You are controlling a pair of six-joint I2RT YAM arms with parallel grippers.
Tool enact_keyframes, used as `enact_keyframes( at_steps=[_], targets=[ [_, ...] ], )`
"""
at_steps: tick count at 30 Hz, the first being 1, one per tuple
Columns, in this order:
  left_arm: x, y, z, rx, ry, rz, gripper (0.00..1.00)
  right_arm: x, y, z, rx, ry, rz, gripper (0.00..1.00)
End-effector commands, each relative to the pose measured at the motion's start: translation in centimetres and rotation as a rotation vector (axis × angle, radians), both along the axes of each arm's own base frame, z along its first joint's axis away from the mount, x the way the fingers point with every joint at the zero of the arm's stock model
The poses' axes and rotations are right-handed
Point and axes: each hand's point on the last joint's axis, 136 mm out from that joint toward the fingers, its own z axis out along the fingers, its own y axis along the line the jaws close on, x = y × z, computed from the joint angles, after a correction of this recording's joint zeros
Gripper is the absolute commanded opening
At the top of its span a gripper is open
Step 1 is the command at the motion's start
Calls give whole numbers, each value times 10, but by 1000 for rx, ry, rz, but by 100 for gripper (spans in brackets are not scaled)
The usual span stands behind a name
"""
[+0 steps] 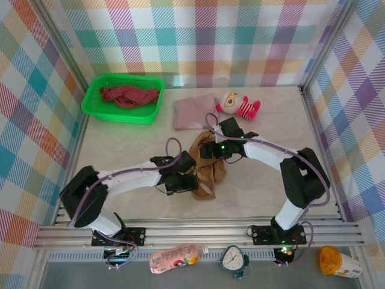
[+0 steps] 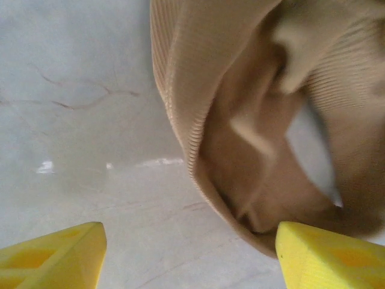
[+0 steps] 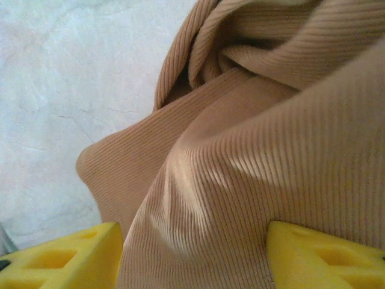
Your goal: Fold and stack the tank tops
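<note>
Top external view: three tank tops in all. The maroon tank top point(image 1: 128, 95) lies bunched inside the single green basket point(image 1: 120, 116). The mauve tank top point(image 1: 192, 111) lies folded just right of the basket. The tan tank top point(image 1: 207, 171) sits crumpled on the tabletop point(image 1: 120, 144), right of the basket and nearer the arms.

Two hands work at it. The left hand point(image 2: 189, 232) has its fingers apart at the cloth's edge. The right hand point(image 3: 194, 227) is also apart, with ribbed cloth between the fingers (not visibly pinched).

Folding the tan one looks like the step in hand. Next, each hand needs an edge to spread it flat. One plush toy point(image 1: 237, 105) lies further right of the basket.
</note>
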Motion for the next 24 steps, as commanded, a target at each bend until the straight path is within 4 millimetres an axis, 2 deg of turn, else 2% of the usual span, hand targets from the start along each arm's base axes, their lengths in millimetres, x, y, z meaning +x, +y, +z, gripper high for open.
enact_keyframes(
  at_steps=[1, 3, 5, 6, 9, 11, 12, 17, 20, 22, 24],
  targets=[
    [15, -29, -4, -99, -31, 21, 69, -2, 0, -17, -87, 16, 20, 61],
    [20, -34, -11, -91, -33, 12, 60, -3, 0, -24, -112, 36, 21, 53],
    [22, -39, -16, -74, -23, -18, 49, -3, -5, -26, -140, 34, 18, 40],
    [23, -41, -15, -70, -19, -31, 40, -1, -9, -23, -158, 18, 8, 32],
    [25, -28, -4, 3, -35, -61, 13, 4, -22, -5, -178, -29, -31, 11],
    [26, -13, 12, 54, -45, -74, 3, 7, -34, 11, -177, -59, -63, 6],
    [27, -2, 22, 85, -49, -78, 0, 8, -42, 18, -178, -68, -80, 5],
    [39, 60, 81, 268, -114, -72, 0, 7, -90, 49, -163, -101, -183, 4],
    [50, 101, 127, 397, -180, -61, 0, 5, -125, 67, -129, -111, -262, 5],
    [60, 117, 161, 417, -246, -47, 0, 4, -148, 82, -141, -140, -297, 5],
    [69, 122, 196, 396, -321, -36, 0, 6, -164, 105, -134, -193, -319, 5]
  ],
)
